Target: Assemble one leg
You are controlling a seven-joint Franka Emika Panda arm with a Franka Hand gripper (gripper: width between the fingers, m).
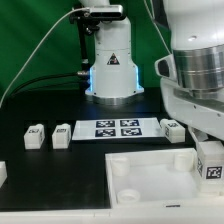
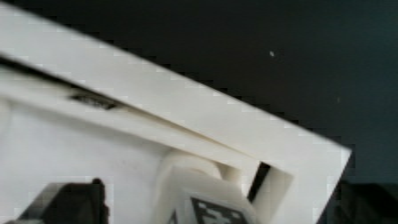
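Note:
The large white panel lies at the front of the table, and its corner fills the wrist view. One leg, a white block with a marker tag, stands upright at the panel's corner on the exterior view's right. In the wrist view this leg is between my gripper's fingers. The dark finger stands clear of the leg, with bare panel showing between them, so the jaws look open. In the exterior view the arm hides the gripper.
Two loose legs lie on the exterior view's left and a third on its right. The marker board lies in front of the arm's base. A white part shows at the left edge.

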